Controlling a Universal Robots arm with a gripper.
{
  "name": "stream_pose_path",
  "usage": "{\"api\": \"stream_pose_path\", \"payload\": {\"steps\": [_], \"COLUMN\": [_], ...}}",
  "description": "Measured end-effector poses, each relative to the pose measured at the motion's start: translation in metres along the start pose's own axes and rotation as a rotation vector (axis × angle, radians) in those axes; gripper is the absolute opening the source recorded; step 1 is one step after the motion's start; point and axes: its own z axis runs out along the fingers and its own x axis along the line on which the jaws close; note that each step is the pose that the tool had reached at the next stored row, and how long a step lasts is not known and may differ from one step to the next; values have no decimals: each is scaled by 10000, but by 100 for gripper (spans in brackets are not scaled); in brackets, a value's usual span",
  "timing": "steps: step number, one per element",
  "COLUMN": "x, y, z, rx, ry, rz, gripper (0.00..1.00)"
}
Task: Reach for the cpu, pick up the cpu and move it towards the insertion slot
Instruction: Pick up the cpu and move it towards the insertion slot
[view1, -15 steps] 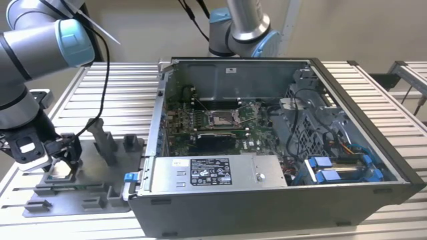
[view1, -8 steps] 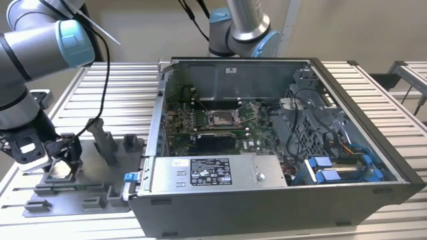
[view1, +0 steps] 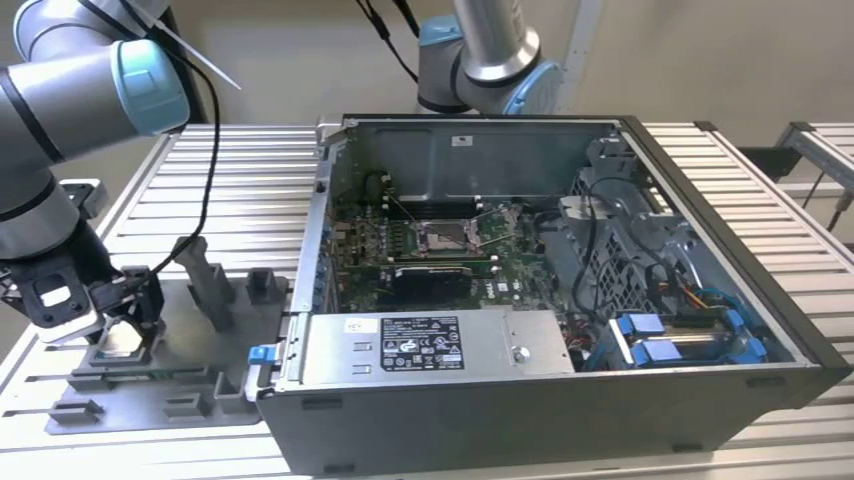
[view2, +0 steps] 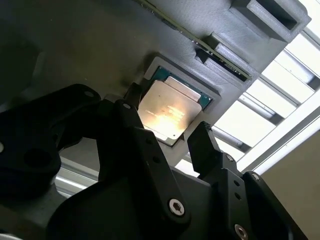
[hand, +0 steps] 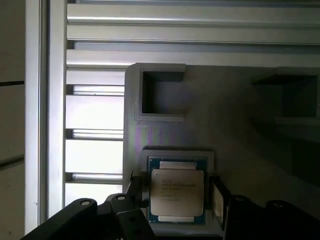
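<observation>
On the slatted table, an open computer case at the exterior view's right, with a grey fixture tray just beside it at the left. Over that tray, gripper spread wide, fingers flanking and holding nothing. Insertion slot inside the case, well apart from the cpu, flat in its tray recess between the fingers.

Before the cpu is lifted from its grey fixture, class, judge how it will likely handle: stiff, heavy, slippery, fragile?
The cpu looks a thin flat plate, so probably stiff and light. Its metal face glints in the second wrist view, so likely smooth and slippery. It sits snug in the fixture recess, so it may bind if lifted tilted.
</observation>
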Motion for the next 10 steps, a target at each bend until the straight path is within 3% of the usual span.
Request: {"api": "stream_pose_path", "payload": {"steps": [3, 4, 10], "x": [0, 0, 0], "y": [0, 1, 1], "z": [0, 0, 1], "rx": [0, 0, 0], "ry": [0, 0, 1], "rz": [0, 0, 0], "gripper": [100, 0, 0]}}
